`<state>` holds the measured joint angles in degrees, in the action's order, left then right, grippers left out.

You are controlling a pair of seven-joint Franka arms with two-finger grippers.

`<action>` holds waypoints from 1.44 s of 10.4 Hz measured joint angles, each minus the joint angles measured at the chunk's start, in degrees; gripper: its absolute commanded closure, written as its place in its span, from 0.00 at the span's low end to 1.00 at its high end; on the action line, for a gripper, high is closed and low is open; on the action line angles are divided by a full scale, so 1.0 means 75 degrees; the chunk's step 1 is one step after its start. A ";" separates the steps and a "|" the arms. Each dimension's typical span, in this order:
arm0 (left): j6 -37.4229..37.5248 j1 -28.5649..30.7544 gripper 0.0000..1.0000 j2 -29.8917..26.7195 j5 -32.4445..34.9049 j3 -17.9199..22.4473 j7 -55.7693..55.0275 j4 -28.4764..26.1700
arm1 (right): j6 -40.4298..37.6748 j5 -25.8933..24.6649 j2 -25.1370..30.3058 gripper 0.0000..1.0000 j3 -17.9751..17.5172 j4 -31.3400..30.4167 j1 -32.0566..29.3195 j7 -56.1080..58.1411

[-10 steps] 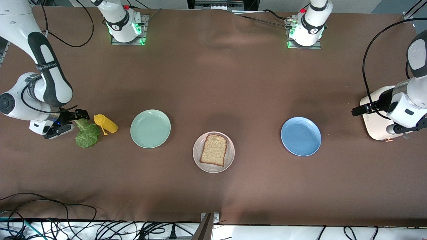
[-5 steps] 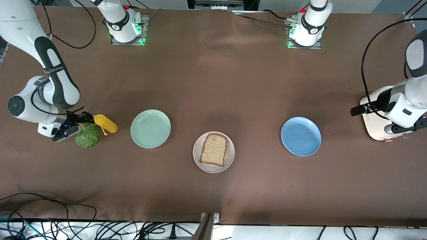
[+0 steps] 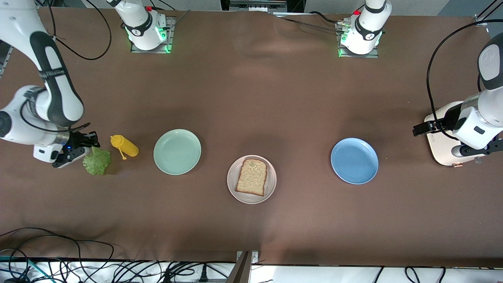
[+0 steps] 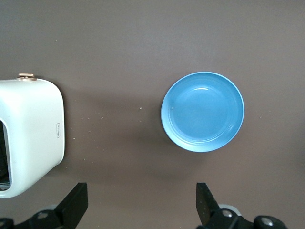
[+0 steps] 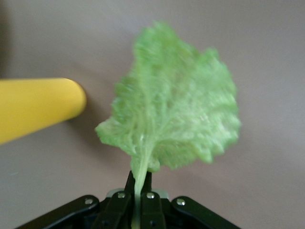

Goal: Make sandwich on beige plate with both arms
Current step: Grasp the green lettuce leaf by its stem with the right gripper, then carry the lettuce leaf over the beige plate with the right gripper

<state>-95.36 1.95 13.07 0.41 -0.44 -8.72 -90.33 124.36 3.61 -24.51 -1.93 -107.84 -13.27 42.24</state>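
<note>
One slice of toast (image 3: 252, 177) on the beige plate (image 3: 270, 188). Right gripper (image 5: 138, 191) just clamped its fingers on the lettuce (image 5: 176, 119) stem beside the mustard bottle (image 3: 124, 146), leaf lifted; layering comes next. Left gripper (image 4: 140, 202) waits over the toaster (image 3: 442, 145), fingers apart.

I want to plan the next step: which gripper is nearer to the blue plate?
Left. The left gripper hangs open over the table between the blue plate and the white toaster. The right gripper is at the table's right-arm end, shut on the lettuce leaf.
</note>
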 measured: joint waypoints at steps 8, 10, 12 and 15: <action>-0.0009 -0.0014 0.00 -0.0069 0.0000 -0.0066 0.0137 0.0345 | -0.2452 0.0092 0.2020 1.00 -0.0593 0.1206 0.1236 -0.1884; 0.0083 -0.0015 0.00 -0.0109 0.0000 -0.0076 0.0137 0.0386 | -0.2456 0.0092 0.1991 1.00 -0.0596 0.1245 0.2226 -0.3469; 0.0176 -0.0018 0.00 -0.0122 0.0000 -0.0170 0.0137 0.0387 | -0.2451 0.0094 0.1764 1.00 -0.0595 0.1471 0.3118 -0.5048; 0.0206 -0.0033 0.00 -0.0146 0.0000 -0.0296 0.0137 0.0391 | -0.2148 0.0100 0.0600 1.00 -0.0582 0.2485 0.4369 -0.6975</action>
<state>-93.81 1.71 11.97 0.41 -2.66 -7.70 -87.40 108.25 4.36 -20.01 -6.30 -89.21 19.50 -10.08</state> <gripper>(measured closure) 0.000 0.952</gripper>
